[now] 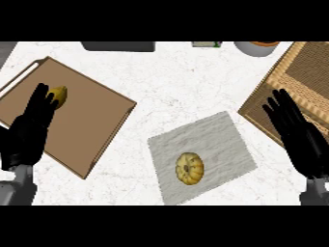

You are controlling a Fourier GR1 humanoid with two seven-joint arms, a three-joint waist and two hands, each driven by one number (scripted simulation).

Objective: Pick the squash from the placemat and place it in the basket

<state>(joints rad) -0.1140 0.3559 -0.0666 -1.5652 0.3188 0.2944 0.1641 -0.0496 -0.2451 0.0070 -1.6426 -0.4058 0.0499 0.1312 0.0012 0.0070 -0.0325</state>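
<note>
A yellow ribbed squash (189, 168) lies on the light grey placemat (217, 135) at the lower middle of the counter. The woven basket (316, 72) stands at the right edge, its near rim partly behind my right hand (301, 137). That hand is open, fingers straight and pointing up, to the right of the placemat and apart from the squash. My left hand (30, 126) is open too, fingers up, over the brown cutting board (89, 120) at the left.
A small yellow fruit (59, 95) sits on the cutting board just right of my left hand's fingertips. Along the far edge are a dark object (118, 46), a small item (207, 44) and a grey and orange pot.
</note>
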